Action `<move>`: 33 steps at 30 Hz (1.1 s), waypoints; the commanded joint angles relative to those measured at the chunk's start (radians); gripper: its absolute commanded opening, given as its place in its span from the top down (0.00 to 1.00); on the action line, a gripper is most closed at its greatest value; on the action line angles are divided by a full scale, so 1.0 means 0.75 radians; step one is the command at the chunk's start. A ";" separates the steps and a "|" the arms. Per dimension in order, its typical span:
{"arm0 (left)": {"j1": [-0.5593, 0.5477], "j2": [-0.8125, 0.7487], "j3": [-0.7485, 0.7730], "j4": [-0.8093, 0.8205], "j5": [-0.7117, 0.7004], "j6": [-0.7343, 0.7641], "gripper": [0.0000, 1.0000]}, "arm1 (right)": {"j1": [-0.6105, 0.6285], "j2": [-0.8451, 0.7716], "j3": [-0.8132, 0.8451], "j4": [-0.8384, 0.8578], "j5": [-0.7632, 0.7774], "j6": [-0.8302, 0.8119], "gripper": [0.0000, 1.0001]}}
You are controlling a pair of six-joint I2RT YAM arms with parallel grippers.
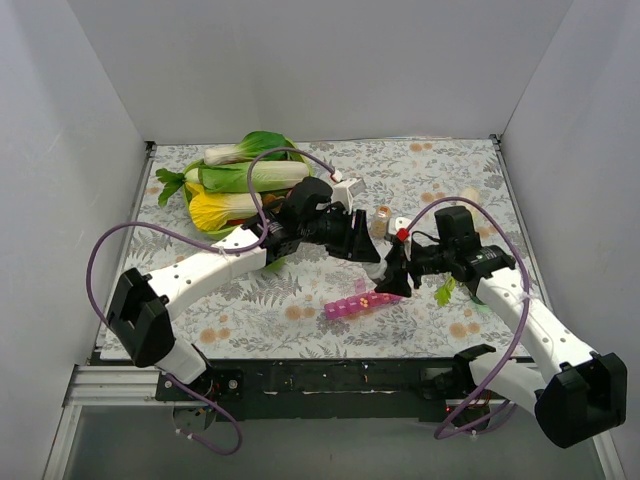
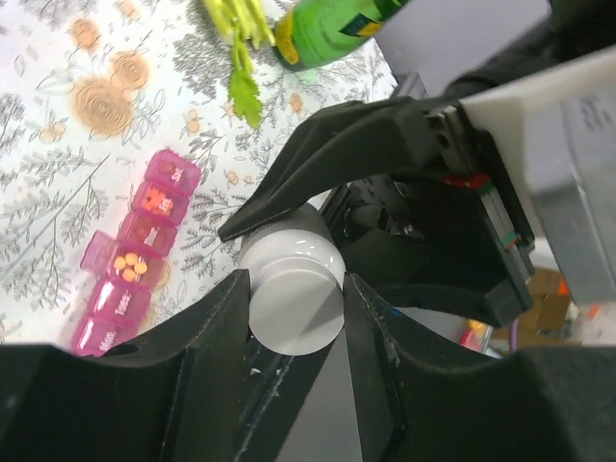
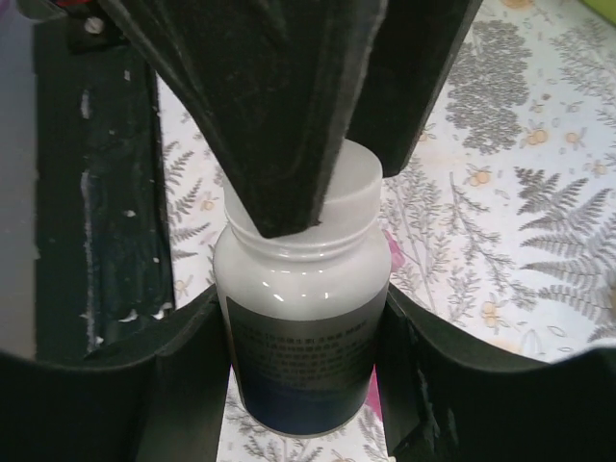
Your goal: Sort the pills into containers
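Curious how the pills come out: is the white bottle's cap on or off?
On. A solid white cap closes the bottle; the left gripper clamps the cap, the right gripper holds the bottle's body.

A translucent pink pill organiser (image 1: 358, 303) is laid flat at 6 o'clock from the scene's middle, running from 8 to 2 o'clock. One compartment is open, with small orange pills (image 2: 128, 265) inside. A capped white pill bottle (image 3: 303, 337) is held at its 1 o'clock.

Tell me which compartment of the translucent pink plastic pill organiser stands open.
The compartment holding small orange pills, fourth from the end nearest the green bottle: its lid is flipped aside, while the others in view look shut.
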 commanded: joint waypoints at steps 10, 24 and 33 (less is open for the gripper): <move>0.192 -0.090 -0.164 0.523 0.395 -0.024 0.15 | -0.062 -0.004 -0.035 0.128 -0.346 0.103 0.99; 0.274 -0.374 -0.426 0.501 0.273 -0.585 0.02 | -0.046 -0.090 0.000 0.126 0.163 -0.036 0.99; 0.147 -0.272 -0.322 0.237 -0.081 -0.706 0.07 | 0.026 -0.100 0.008 0.140 0.347 -0.098 0.99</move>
